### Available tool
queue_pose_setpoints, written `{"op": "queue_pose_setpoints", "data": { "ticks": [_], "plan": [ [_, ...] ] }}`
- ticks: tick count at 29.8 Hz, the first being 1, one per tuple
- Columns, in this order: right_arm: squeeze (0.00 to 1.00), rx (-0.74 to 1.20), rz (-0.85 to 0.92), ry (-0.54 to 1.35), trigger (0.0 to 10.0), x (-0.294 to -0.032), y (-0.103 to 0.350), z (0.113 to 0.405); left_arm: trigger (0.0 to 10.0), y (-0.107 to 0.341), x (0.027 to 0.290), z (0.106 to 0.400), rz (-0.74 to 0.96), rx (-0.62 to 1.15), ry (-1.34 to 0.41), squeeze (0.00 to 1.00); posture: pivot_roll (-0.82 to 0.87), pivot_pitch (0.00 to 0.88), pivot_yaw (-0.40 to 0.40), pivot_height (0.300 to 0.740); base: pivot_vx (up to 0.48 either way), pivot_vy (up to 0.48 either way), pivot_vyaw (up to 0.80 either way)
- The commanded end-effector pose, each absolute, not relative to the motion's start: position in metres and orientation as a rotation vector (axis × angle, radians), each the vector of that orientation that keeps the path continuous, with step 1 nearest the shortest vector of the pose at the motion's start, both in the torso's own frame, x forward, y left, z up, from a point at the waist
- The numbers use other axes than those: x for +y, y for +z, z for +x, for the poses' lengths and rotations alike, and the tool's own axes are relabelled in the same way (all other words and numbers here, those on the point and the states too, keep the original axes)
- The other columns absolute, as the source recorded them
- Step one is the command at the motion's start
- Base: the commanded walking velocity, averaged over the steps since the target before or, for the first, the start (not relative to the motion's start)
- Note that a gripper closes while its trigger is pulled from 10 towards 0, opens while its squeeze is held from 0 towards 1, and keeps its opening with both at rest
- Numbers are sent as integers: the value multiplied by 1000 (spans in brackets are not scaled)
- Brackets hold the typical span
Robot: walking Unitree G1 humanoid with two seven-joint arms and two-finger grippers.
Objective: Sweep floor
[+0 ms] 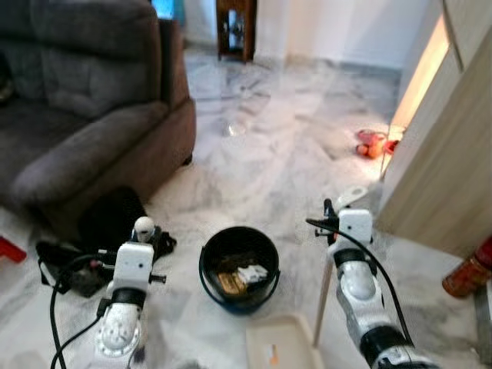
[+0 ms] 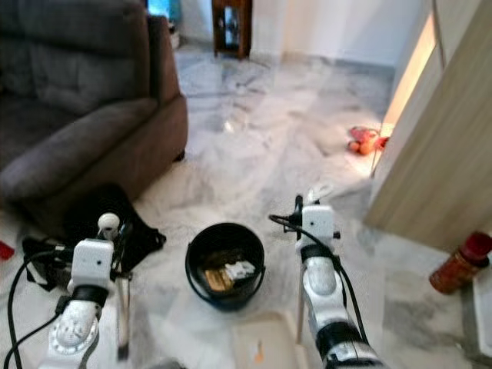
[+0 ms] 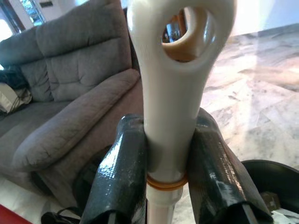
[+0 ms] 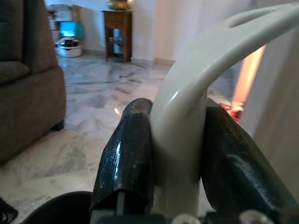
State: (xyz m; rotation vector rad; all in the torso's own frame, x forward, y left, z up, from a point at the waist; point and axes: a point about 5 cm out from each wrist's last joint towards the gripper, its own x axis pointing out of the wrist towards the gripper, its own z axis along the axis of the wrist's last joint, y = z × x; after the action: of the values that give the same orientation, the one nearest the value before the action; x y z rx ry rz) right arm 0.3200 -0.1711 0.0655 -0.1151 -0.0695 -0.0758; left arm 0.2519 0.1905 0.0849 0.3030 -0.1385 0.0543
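No legible text or labels anywhere.

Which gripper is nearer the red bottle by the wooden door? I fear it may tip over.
Right. The right gripper, shut on the dustpan handle, is closer to the red bottle; the left gripper, holding the broom handle, is to the left of the black bucket.

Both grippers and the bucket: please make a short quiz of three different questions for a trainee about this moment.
1. True or false: the left gripper is shut on a cream handle with a hole in its end.
2. Multiple choice: where does the black bucket stand? A) on the sofa B) on the floor between the two arms C) behind the wooden door
3. Short answer: what does the right gripper hold?

Key
1. True; its fingers press both sides of the handle.
2. B; it is on the marble floor, with some litter inside.
3. A white curved handle; its pole goes down to the dustpan.
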Motion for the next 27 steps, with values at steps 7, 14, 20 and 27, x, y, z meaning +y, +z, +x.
{"op": "queue_pose_setpoints", "data": {
  "ticks": [7,14,20,27],
  "plan": [
    [0,-88,-120,-48,10000,-167,70,323,10000,91,191,253,313,-177,63,0,146,23,-36,740,-287,0,0],
    [0,-87,-113,-39,10000,-164,70,323,10000,91,193,253,325,-172,66,0,144,16,-31,740,-73,0,0],
    [0,-83,-105,-37,10000,-163,69,323,10000,92,194,254,330,-174,63,0,152,11,-30,740,0,0,0],
    [0,-73,-91,-36,10000,-166,69,324,10000,92,192,255,329,-181,72,0,146,11,-40,740,0,0,-114]
  ]
}}
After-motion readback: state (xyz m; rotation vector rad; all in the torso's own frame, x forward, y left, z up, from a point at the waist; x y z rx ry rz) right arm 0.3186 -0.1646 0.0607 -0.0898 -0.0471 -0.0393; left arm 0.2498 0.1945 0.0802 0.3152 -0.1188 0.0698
